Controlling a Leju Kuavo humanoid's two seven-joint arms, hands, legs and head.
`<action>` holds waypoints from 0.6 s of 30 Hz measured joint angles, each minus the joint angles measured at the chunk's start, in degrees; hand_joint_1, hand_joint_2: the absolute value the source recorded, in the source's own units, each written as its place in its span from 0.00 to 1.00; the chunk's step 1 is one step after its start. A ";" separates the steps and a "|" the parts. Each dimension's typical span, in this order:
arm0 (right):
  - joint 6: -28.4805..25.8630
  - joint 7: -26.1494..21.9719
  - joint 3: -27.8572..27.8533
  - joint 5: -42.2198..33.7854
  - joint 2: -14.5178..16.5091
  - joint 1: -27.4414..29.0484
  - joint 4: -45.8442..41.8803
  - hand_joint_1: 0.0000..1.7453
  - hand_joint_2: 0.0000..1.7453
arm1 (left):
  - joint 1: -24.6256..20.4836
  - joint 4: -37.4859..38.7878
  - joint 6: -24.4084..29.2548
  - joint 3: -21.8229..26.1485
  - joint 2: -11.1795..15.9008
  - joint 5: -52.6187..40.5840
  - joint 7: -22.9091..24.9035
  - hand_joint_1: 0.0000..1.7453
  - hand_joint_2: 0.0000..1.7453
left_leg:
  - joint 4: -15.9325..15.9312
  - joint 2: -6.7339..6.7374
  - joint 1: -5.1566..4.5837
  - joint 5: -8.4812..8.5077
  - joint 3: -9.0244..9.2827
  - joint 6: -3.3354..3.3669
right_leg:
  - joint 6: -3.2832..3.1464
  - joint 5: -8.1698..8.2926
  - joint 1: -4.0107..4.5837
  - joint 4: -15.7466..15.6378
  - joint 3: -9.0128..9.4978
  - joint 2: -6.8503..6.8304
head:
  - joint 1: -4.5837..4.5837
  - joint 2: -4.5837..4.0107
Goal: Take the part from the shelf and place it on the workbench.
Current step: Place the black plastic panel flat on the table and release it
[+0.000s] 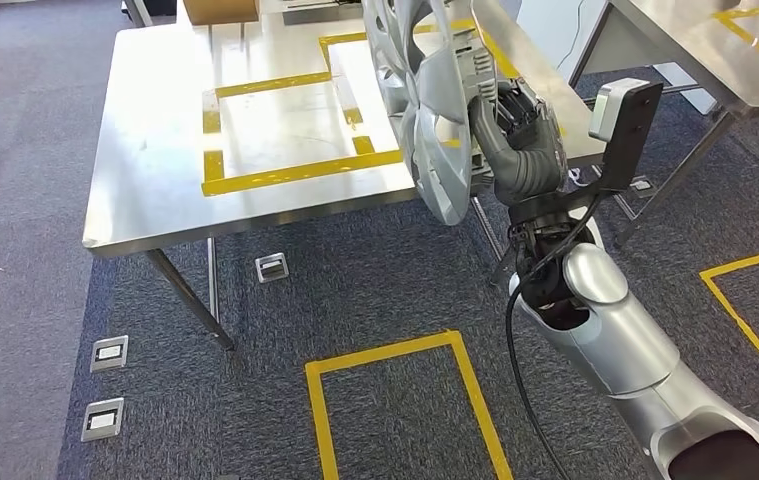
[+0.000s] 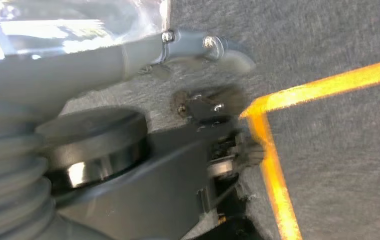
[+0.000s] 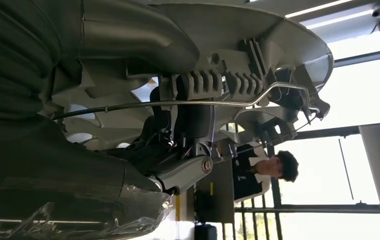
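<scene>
Part [image 1: 425, 110]: one silver wheel cover, held upright above the near edge of the table [image 1: 155, 160].
Right hand [image 1: 511, 112]: clamped on the cover's back rim.
Left hand: open and empty.
Risk: the thin rim may slip from the fingers, or the cover's low edge may catch the table edge as it is lowered.
Count: one part; two tables; one person [image 3: 265, 170].
</scene>
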 joint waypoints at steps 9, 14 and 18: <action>-1.53 0.27 0.54 2.49 0.04 0.28 0.75 1.00 1.00 | 0.10 0.02 0.07 -0.02 0.11 0.00 -0.23 0.00 1.00 | 12.36 0.26 0.52 -2.49 -7.21 -2.19 | -0.79 -1.75 -0.93 -1.47 3.05 0.00 | -0.23 -0.01; -3.35 1.30 0.99 6.45 0.02 -0.42 0.85 1.00 1.00 | 0.05 0.02 0.17 -0.02 0.15 0.00 -0.22 0.00 1.00 | 1.99 0.26 0.30 3.32 -3.28 -1.22 | 0.54 -3.15 -0.96 -0.80 3.93 0.26 | -0.28 -0.01; -4.68 2.32 1.28 9.68 -0.11 -0.76 0.78 1.00 1.00 | -0.04 0.02 0.10 -0.02 0.17 0.01 -0.23 0.00 1.00 | 0.31 0.24 0.58 2.33 -2.65 0.26 | 1.76 -4.21 -0.97 0.72 2.68 0.12 | -0.17 -0.01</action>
